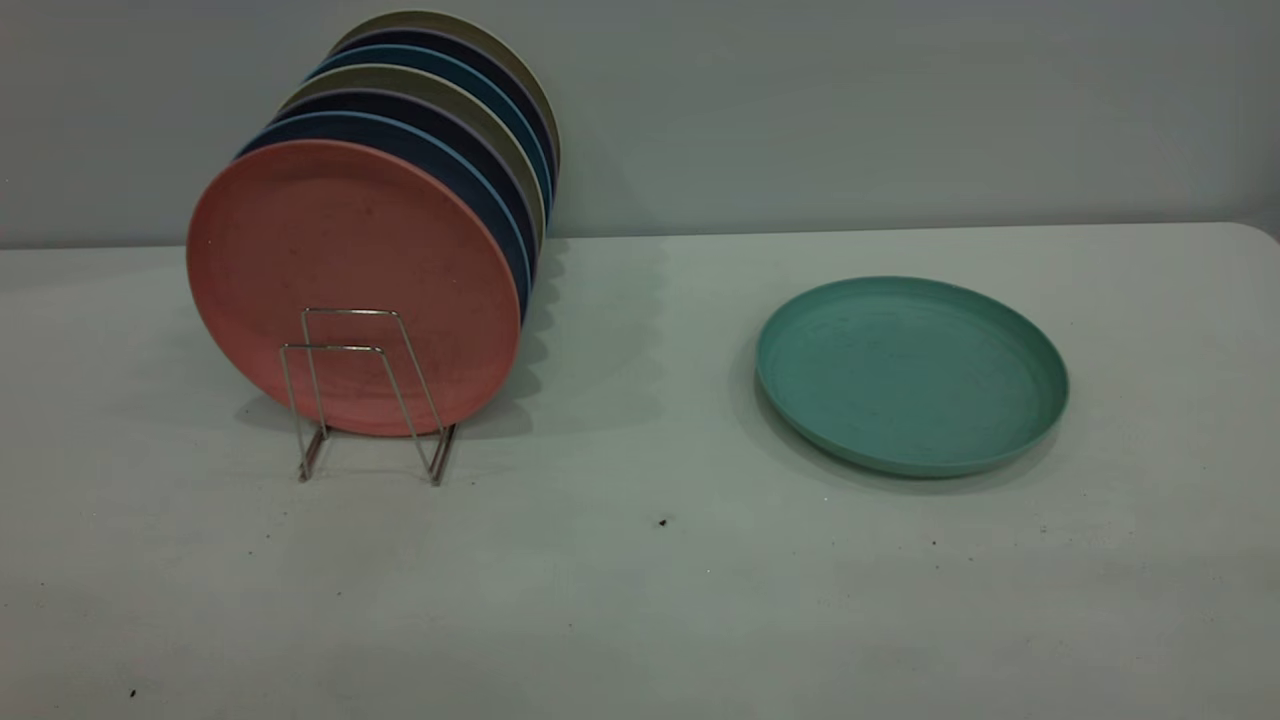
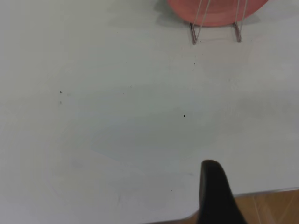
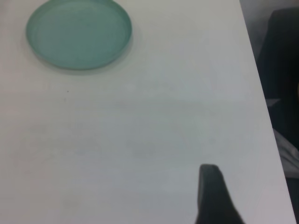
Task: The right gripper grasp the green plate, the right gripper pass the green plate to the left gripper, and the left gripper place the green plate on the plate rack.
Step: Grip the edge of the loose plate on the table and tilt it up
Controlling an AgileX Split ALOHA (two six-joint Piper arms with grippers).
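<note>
green plate (image 1: 911, 373) lying flat on table (image 1: 640, 600), well apart from plate rack (image 1: 365, 395) | looking stiff, light, slick; rim grab likely | right gripper (image 3: 212, 196) & left gripper (image 2: 217, 193) waiting off-plate, jaw state can't tell

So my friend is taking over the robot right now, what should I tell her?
Left gripper: by the table's edge, far from the plate rack; holds nothing in view.
Right gripper: over bare table, far from the green plate; holds nothing in view.
The green plate lies flat on the table, right of the rack, which is full of upright plates.
Done: nothing. Left: grasp, hand over, rack it.
</note>
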